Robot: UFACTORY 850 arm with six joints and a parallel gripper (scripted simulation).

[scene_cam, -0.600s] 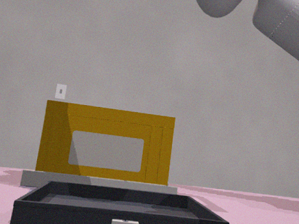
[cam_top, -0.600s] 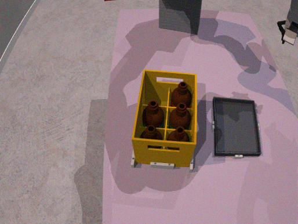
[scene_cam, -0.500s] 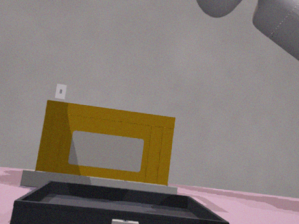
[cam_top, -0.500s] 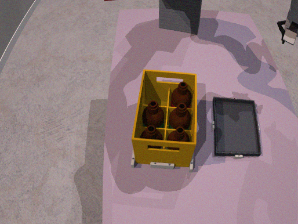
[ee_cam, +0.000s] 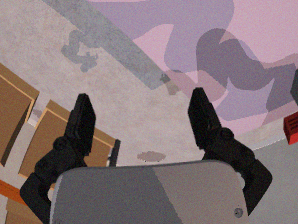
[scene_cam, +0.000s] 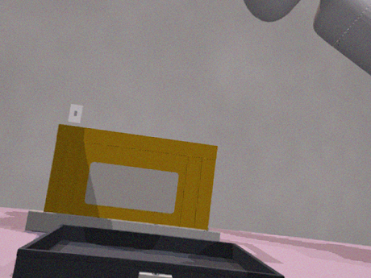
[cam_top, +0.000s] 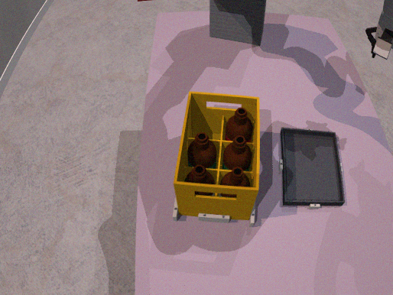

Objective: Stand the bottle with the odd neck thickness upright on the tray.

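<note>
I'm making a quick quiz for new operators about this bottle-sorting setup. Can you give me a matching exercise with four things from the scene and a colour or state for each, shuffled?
Things:
1. crate
2. tray
3. bottles
4. gripper

Descriptions:
A. dark grey, nothing standing in it
B. open, holding nothing
C. yellow, split into compartments
D. brown, five standing in the crate

Pairs: 1-C, 2-A, 3-D, 4-B
</note>
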